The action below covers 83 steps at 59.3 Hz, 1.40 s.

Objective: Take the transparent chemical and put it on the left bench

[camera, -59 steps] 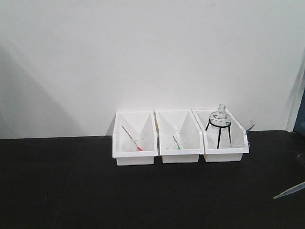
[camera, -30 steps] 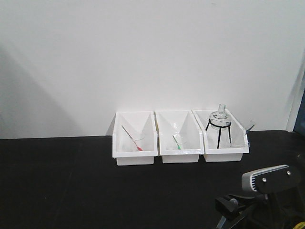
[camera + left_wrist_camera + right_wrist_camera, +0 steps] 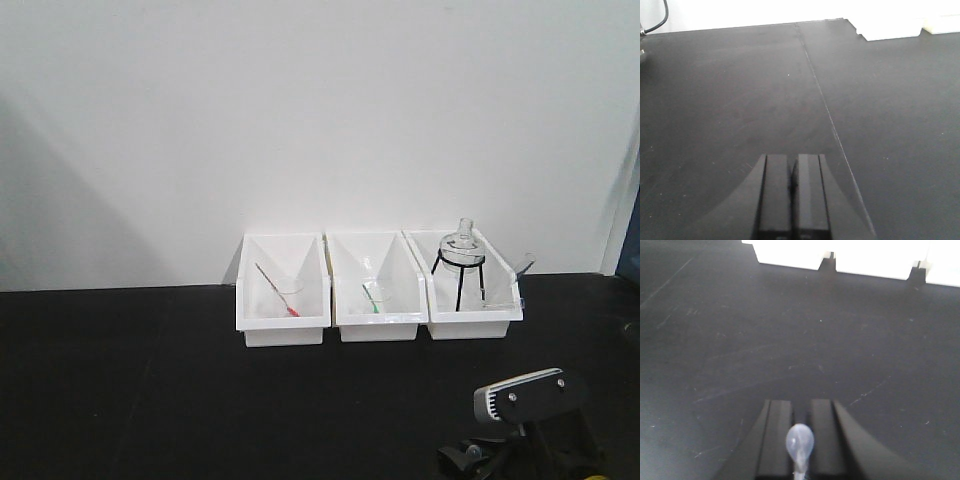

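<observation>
My right gripper (image 3: 801,405) is opening around the chemical (image 3: 800,442), of which only a pale bulb shows, low over the bench (image 3: 790,330) and well short of the bins (image 3: 283,325). My left gripper (image 3: 792,195) is pressed closed on nothing. The chemical could slip or tip on release, since my grip looks narrow.

My right wrist feed: right gripper (image 3: 801,427) low in frame, black fingers (image 3: 777,432) close together, parting around pale translucent dropper bulb (image 3: 800,442) between them. Scuffed matte black bench (image 3: 765,335) fills view below. Three white bins (image 3: 875,260) along top edge, blurred.
</observation>
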Motion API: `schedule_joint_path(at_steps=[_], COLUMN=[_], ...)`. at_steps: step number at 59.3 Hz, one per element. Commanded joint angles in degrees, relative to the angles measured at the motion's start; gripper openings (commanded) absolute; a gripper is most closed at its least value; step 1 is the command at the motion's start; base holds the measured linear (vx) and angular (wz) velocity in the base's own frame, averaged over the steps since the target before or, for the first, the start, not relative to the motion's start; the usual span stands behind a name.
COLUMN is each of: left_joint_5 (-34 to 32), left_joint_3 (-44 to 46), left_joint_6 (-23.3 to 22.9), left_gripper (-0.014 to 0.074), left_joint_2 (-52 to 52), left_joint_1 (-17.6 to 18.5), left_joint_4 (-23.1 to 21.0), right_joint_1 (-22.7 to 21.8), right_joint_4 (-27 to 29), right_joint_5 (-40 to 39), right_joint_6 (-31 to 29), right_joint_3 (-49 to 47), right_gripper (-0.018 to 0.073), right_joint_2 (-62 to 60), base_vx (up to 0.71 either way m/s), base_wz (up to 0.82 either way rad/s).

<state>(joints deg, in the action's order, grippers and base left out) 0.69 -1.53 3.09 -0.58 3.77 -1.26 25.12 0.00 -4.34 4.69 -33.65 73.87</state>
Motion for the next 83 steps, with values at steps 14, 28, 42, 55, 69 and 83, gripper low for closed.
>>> schedule_joint_path(at_steps=[14,28,42,55,69,83], left_joint_5=[-4.5,-4.5,-4.5,-4.5,-4.5,-4.5], left_joint_3=[-0.9,-0.9,-0.9,-0.9,-0.9,-0.9], left_joint_6=[-0.4,-0.4,-0.4,-0.4,-0.4,-0.4], left_gripper=[-0.0003,-0.0003,-0.0003,-0.0003,-0.0003,-0.0003], left_joint_2=[-1.1,-1.1,-1.1,-1.1,-1.1,-1.1], left_joint_1=[0.1,0.1,0.1,0.1,0.1,0.1], left_joint_4=[0.0,0.0,0.0,0.0,0.0,0.0], right_joint_1=[0.0,0.0,0.0,0.0,-0.1,0.1], right_joint_4=[-0.3,-0.3,-0.3,-2.6,-1.6,2.8], right_joint_5=[-5.9,-6.0,-3.9,-2.0,-3.2,-5.7], right_joint_6=[-0.5,-0.6,-0.6,-3.2,-4.0,0.6], right_joint_3=[-1.8,-1.8,-1.8,-1.8,-1.8,-1.8], right_gripper=[0.0592,0.0576,0.0524,0.0491,0.0477,0.0442], right_joint_2=[-1.2,-4.9,-6.7,-6.7,-6.7,-6.7], base_vx=[0.0,0.0,0.0,0.0,0.0,0.0], base_wz=[0.0,0.0,0.0,0.0,0.0,0.0])
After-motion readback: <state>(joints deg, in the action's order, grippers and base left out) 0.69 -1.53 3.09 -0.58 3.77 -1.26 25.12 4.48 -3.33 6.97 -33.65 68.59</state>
